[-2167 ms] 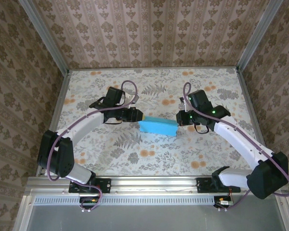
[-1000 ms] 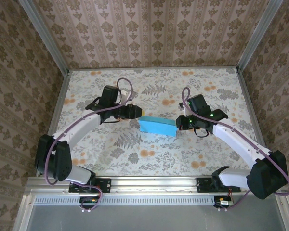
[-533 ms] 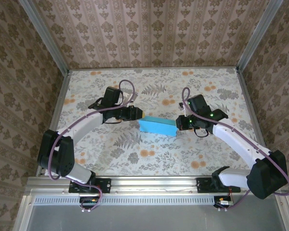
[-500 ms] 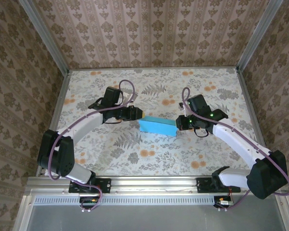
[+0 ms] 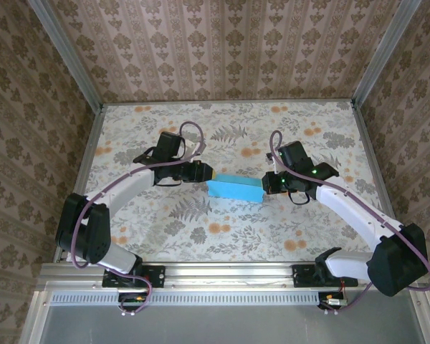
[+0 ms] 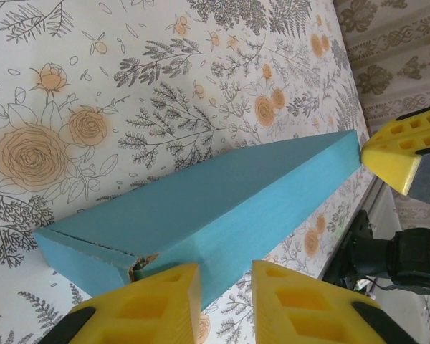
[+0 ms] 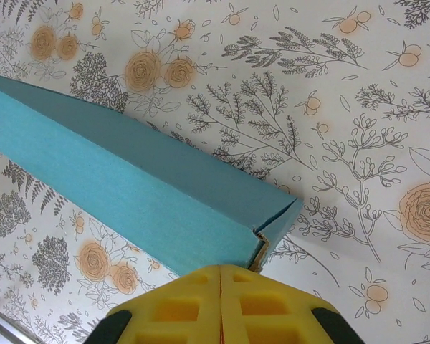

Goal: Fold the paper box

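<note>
1. The left arm (image 5: 122,188), white with black joints and a purple cable, curves in from the near left corner of the pale, flower-printed surface (image 5: 201,236) toward its middle.
2. The left claw (image 5: 210,173), with yellow foam fingers, sits at the far corner of the box's left end. In the left wrist view, the left claw (image 6: 224,266) has its two fingers apart with a narrow gap. The box's long side wall shows at the mouth of that gap. Whether either finger touches the card I cannot tell.
3. The turquoise-blue, thin-card paper box (image 5: 235,188) lies at the middle of the surface, between the two claws. It is a long, low, closed shape, with its right end slightly nearer the arm bases.
4. Seen from the left wrist, the paper box (image 6: 222,208) has a loose seam at its near end corner, with a brownish sliver showing there.
5. Seen from the right wrist, the paper box (image 7: 129,179) has a small split at its end corner, where a pale flap edge shows.
6. The right claw (image 5: 266,183) meets the box's right end. In its own view, the right claw (image 7: 221,271) has its yellow fingers pressed together, with nothing visible between them and the tips just beside that split corner.
</note>
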{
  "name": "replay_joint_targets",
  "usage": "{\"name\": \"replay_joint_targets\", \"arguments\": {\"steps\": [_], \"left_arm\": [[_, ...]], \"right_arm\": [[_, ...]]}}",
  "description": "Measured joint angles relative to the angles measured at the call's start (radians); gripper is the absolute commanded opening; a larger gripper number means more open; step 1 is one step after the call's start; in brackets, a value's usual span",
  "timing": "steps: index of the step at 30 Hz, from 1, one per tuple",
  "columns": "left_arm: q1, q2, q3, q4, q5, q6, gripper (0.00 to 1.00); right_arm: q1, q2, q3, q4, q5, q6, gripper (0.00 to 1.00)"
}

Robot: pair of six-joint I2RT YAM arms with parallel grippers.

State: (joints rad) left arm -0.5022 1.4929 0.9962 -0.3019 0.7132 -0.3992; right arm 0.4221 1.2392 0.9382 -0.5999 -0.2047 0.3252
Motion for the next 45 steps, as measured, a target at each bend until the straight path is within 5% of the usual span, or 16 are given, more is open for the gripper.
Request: {"name": "replay_joint_targets", "arguments": {"steps": [12, 20, 26, 34, 45], "left_arm": [[-0.007, -0.001, 0.003, 0.006, -0.025, 0.011, 0.25], [-0.008, 0.002, 0.046, -0.021, -0.021, -0.036, 0.3], [-0.006, 0.0, 0.135, -0.035, -0.021, -0.06, 0.33], [0.025, -0.035, 0.142, -0.143, -0.06, -0.023, 0.45], [0.032, 0.011, 0.123, -0.222, -0.106, 0.003, 0.51]], "right_arm": [[0.002, -0.005, -0.028, 0.061, 0.029, 0.019, 0.08], [0.005, 0.023, 0.049, 0.004, 0.006, 0.023, 0.16], [0.004, 0.023, 0.093, 0.005, -0.012, 0.042, 0.29], [-0.003, -0.049, 0.076, -0.035, -0.01, 0.111, 0.64], [-0.026, -0.103, -0.06, 0.0, -0.019, 0.276, 0.73]]}}
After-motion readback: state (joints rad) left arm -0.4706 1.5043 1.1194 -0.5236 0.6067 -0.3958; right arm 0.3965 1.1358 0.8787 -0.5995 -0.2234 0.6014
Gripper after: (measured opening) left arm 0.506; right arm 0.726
